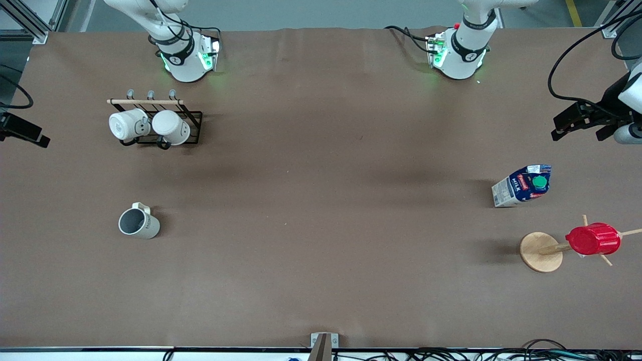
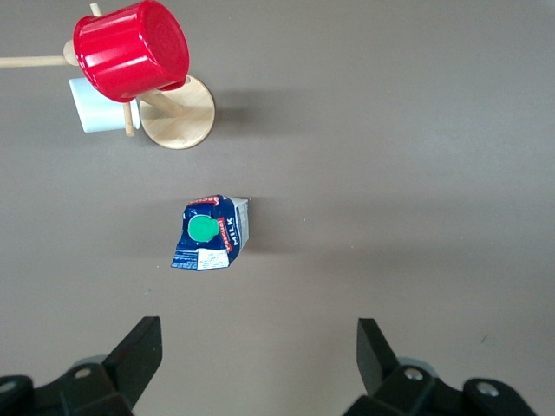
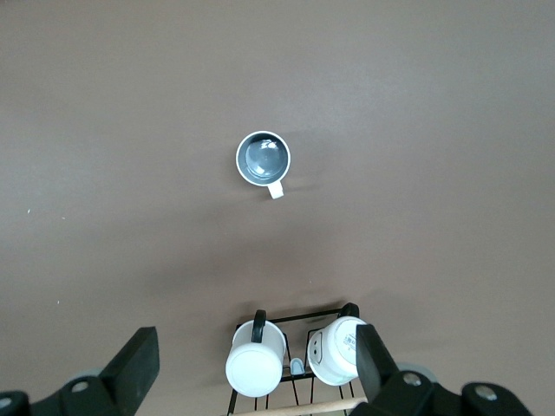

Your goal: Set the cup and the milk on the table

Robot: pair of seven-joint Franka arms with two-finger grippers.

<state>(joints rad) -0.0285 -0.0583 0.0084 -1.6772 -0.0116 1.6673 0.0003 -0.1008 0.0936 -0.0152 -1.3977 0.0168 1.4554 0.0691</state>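
milk (image 2: 211,232) apart from spread left fingers (image 2: 139,350)

The small off-white cup with a grey inside, a short loop handle and dark lettering down its side (image 1: 139,222) (image 3: 264,159) stands upright and empty on the large matte brown table (image 1: 321,240), toward the right arm's end. The small blue-and-white milk carton with a red logo and round green cap (image 1: 522,186) (image 2: 211,233) stands on the same table toward the left arm's end, well apart from the cup and slightly farther from the front camera.

The milk (image 1: 522,186) carton's side reads "MILK".
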